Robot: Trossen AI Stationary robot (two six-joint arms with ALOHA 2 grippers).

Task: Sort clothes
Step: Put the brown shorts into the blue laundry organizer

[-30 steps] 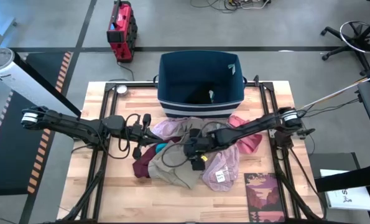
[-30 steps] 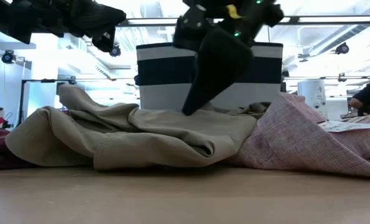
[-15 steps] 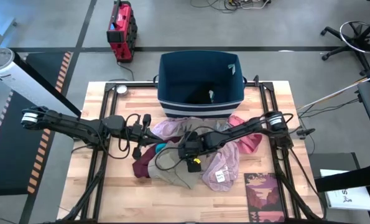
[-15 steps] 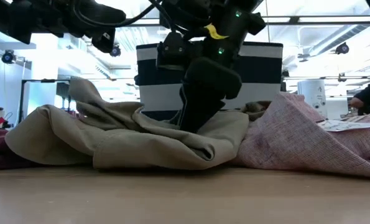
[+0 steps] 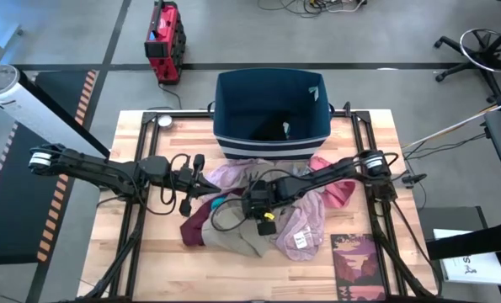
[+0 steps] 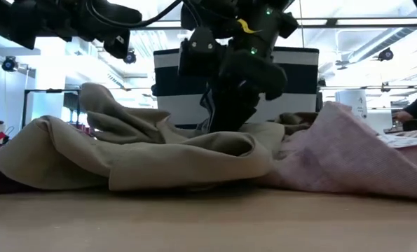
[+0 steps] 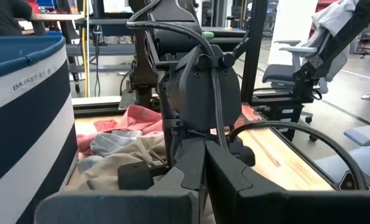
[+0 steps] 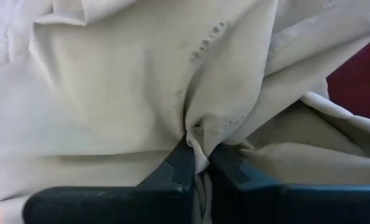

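Where the heap of clothes lies across the middle of the wooden table (image 5: 149, 252), the right gripper (image 8: 200, 163) has its two fingers pinched shut on a fold of the tan garment (image 6: 145, 157), the cloth bunched into a ridge between the tips. Seen from above, that gripper (image 5: 254, 204) sits over the centre of the pile, with the tan garment (image 5: 237, 240) spreading toward the table's near edge. A maroon piece (image 5: 195, 225) lies at the pile's left side, a mauve-pink garment (image 5: 305, 220) with a small white tag at its right, and a coral pink one (image 5: 338, 192) lies beside the right arm. A scrap of teal (image 5: 218, 200) shows just left of the gripper.

The dark blue bin (image 5: 271, 147) with its white stripe stands at the table's far edge, its front wall touching the pile. The left gripper (image 5: 201, 178) hangs closed and holding nothing, just over the pile's left rim. Bare wood lies open along the near edge and in both far corners beside the bin. A printed card (image 5: 357, 263) lies at the near right corner.
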